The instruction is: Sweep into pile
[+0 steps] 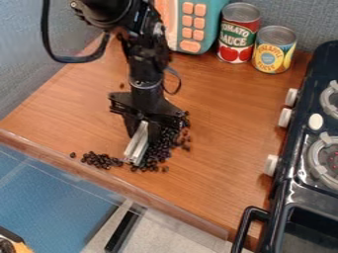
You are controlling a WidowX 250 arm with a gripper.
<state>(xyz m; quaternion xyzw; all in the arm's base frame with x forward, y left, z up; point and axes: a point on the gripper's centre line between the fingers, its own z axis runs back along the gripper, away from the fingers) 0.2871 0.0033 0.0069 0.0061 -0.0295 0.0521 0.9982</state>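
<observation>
Arm: black, in from the top of the camera view, hanging down over the wooden counter (224,163).
Gripper: low over the beans, left of counter centre from where I stand. Wide or narrow, can't tell.
Metal strip: pale, silvery, long and thin (137,146), slanting down from under the gripper (147,130); lower end among the beans. Gripped or not, can't tell.
Beans, main heap: dark, small (157,152), bunched just right of the strip, trailing up along the gripper's right side. Looser at the right edge.
Beans, second bunch: smaller patch (101,160) left of the strip's lower end, near the counter's front edge. A few link it to the strip.
Strays: one bean (72,154) off the left end of the small patch; one brownish bit (121,85) up by the arm, well apart.
Cans: red one (238,33) upright at the back, yellow and blue one (274,51) upright just beside it.
Toy: teal, orange buttons (196,24), at the back, left of the cans.
Stove: black, pale knobs, burners on top (300,148), right side.
Oven handle: black, curved (245,223), front of stove.
</observation>
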